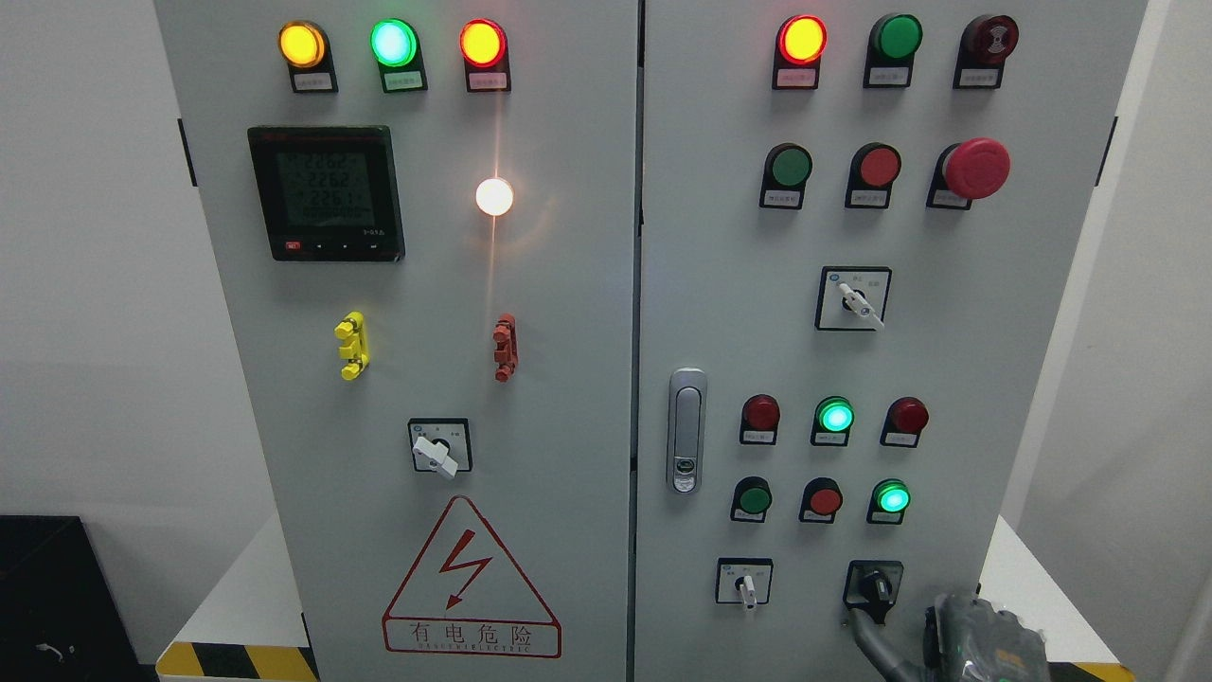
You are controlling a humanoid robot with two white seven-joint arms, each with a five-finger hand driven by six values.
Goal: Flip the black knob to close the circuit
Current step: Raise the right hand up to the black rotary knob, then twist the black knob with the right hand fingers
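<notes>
Grey steel cabinet (pixel 568 398): two doors, their seam running top to bottom just right of the picture's middle; pale wall stands open on both sides.
Black knob (pixel 875 585): low on the right door, in a black square mount, its handle roughly upright, to the right of a white selector switch (pixel 746 587).
Right robot hand (pixel 980 639): grey, at the bottom edge right of the middle; one finger (pixel 866 637) reaches up to just under the black knob, and I cannot tell whether it touches. Whether the other fingers are spread or curled is cut off by the picture's edge.
Room around the knob: bare door panel to its left, right and above, up to a row of three round buttons; a lit green lamp (pixel 891 497) sits directly above it.
Door latch (pixel 686 431): silver, upright, on the right door's left edge.
Left door: digital meter (pixel 327 192) with lit figures, three glowing lamps along the top, a yellow clip (pixel 352 345), a red clip (pixel 506 347), and a red warning triangle (pixel 469 583) low down.
Base edge: yellow and black striping (pixel 237 661) at lower left.
</notes>
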